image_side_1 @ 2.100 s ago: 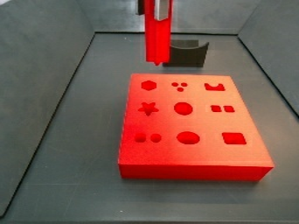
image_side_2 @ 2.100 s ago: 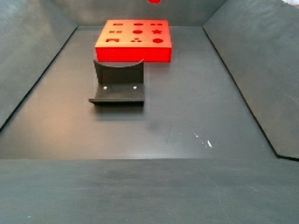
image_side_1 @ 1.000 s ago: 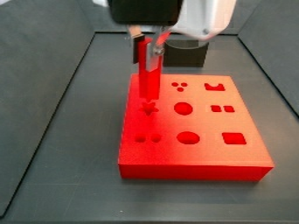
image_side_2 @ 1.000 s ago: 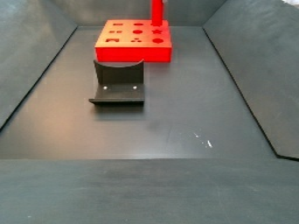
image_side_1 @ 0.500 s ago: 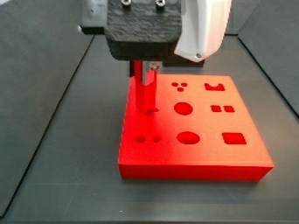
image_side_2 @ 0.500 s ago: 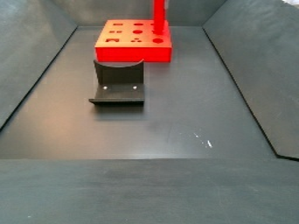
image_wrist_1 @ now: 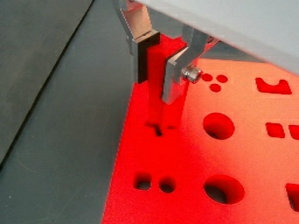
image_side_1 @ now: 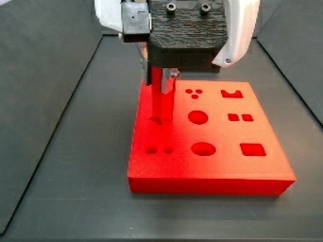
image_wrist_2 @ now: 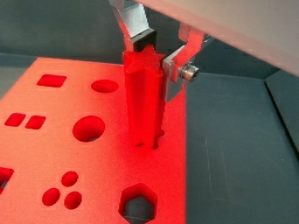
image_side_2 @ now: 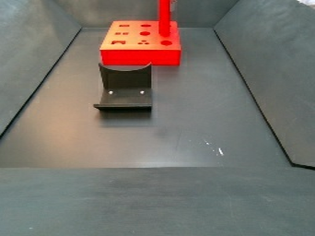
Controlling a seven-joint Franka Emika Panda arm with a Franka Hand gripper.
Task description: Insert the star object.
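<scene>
The star object (image_side_1: 158,98), a slim red peg, stands upright with its lower end at the mouth of the star hole of the large red block (image_side_1: 214,156), at the block's left-middle. My gripper (image_side_1: 161,79) is above the block, its silver fingers closed on the peg's upper part. In both wrist views the peg (image_wrist_1: 156,112) (image_wrist_2: 142,105) sits between the pads, and its star-shaped top shows. The gripper (image_wrist_1: 158,83) (image_wrist_2: 156,63) hides the peg's top in a side view. In a side view the peg (image_side_2: 164,17) rises from the block (image_side_2: 123,55) at the far end.
The block carries several other shaped holes: a circle (image_side_1: 198,117), a hexagon (image_wrist_2: 138,206), squares (image_side_1: 254,148). The dark fixture (image_side_2: 124,88) stands on the floor in front of the block. Grey walls enclose the dark floor (image_side_2: 160,157).
The gripper has come down with the peg, and the peg's lower end has come down to the mouth of the star hole. The block has not moved.
</scene>
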